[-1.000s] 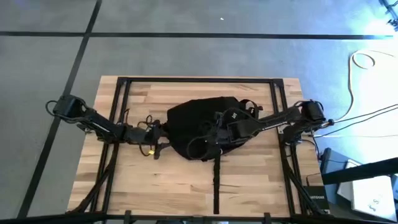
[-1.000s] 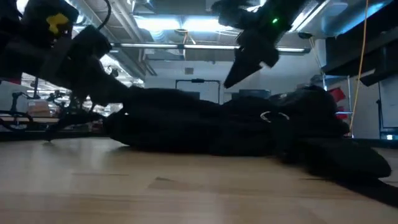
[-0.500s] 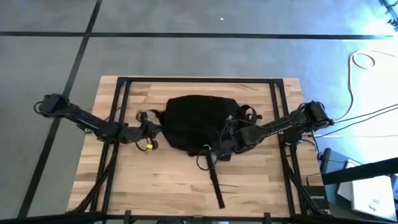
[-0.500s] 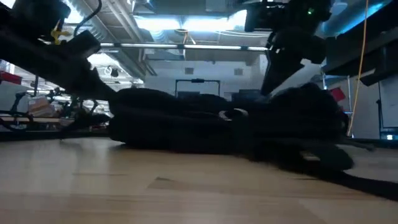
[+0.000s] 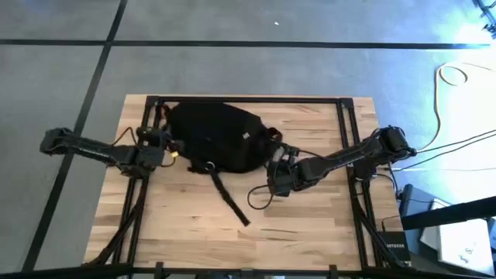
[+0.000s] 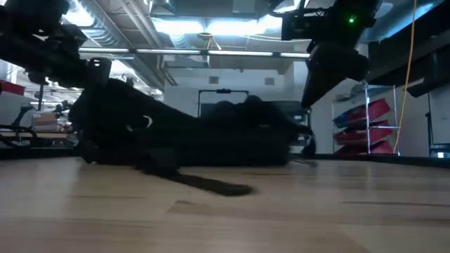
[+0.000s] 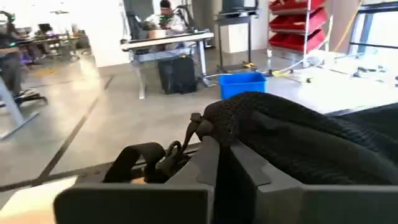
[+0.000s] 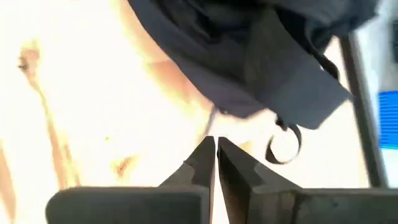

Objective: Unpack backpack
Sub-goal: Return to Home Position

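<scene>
From above, the left arm reaches in from the table's (image 5: 310, 232) left edge, and the left gripper (image 5: 164, 147) meets the backpack's (image 5: 213, 138) left end. The backpack lies in the far-left part of the table with its long axis running left to right. One strap (image 5: 229, 200) trails diagonally toward the near side. The right arm stretches in low from the right, and the right gripper (image 5: 277, 177) sits just off the backpack's right end.

At table height, the backpack (image 6: 176, 137) lies slumped flat with its strap (image 6: 211, 185) on the wood. The right gripper (image 6: 311, 95) hangs above the table, angled downward.

The left wrist view shows the fingers pinched together on a fold of the backpack's mesh (image 7: 298, 143). A blue bin (image 7: 244, 84) and a seated person (image 7: 165, 9) are in the room beyond.

The right wrist view shows the fingers nearly touching and holding nothing, with a black strap loop of the backpack just ahead. What the backpack holds is hidden.
</scene>
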{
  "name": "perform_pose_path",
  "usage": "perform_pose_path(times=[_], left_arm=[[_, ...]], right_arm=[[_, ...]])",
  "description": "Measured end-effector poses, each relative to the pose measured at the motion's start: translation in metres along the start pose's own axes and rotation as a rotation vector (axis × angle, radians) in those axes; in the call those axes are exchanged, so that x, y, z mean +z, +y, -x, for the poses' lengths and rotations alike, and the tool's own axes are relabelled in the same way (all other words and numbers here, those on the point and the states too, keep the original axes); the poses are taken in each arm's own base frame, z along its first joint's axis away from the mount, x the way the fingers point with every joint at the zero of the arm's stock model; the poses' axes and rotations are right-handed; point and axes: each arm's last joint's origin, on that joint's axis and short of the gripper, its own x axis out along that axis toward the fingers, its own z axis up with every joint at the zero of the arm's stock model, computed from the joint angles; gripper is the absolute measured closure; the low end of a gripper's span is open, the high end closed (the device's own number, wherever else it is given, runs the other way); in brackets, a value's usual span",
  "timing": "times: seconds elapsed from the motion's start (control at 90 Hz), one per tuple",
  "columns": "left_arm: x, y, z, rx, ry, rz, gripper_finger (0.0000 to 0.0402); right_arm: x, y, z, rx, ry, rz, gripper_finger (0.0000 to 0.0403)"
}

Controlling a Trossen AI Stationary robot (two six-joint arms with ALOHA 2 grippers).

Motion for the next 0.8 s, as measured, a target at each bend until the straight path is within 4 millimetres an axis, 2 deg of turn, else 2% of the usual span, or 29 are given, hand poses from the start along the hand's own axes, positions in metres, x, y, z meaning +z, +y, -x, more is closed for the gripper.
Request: perform_pose_path(times=[0.1,0.2,0.322,0.433,0.589,0.7,0.8], left_arm=[[-0.001,-0.001,-0.003,-0.066,0.034,-0.042,0.0392],[-0.002,-0.002,-0.005,-0.103,0.054,-0.056,0.0367],[-0.002,-0.002,-0.005,-0.125,0.059,-0.094,0.0319],[-0.001,-0.006,-0.004,-0.241,0.08,-0.116,0.0265],[0.006,-0.013,-0.001,-0.495,0.089,-0.137,0.0182],[0.025,-0.015,0.001,-0.608,0.058,-0.13,0.0138],[0.044,-0.017,0.003,-0.72,0.015,-0.131,0.0119]], right_arm=[[0.001,-0.001,0.0,-0.042,-0.02,-0.005,0.0401],[0.001,-0.002,0.0,-0.061,-0.027,-0.005,0.0401],[0.001,-0.002,0.0,-0.078,-0.038,-0.05,0.04],[0.004,-0.001,0.0,-0.073,-0.062,-0.077,0.0389],[0.011,0.002,0.001,-0.046,-0.127,-0.051,0.0338],[0.014,0.002,0.001,-0.038,-0.149,-0.047,0.0289],[0.015,0.001,-0.002,-0.031,-0.177,-0.028,0.0245]])
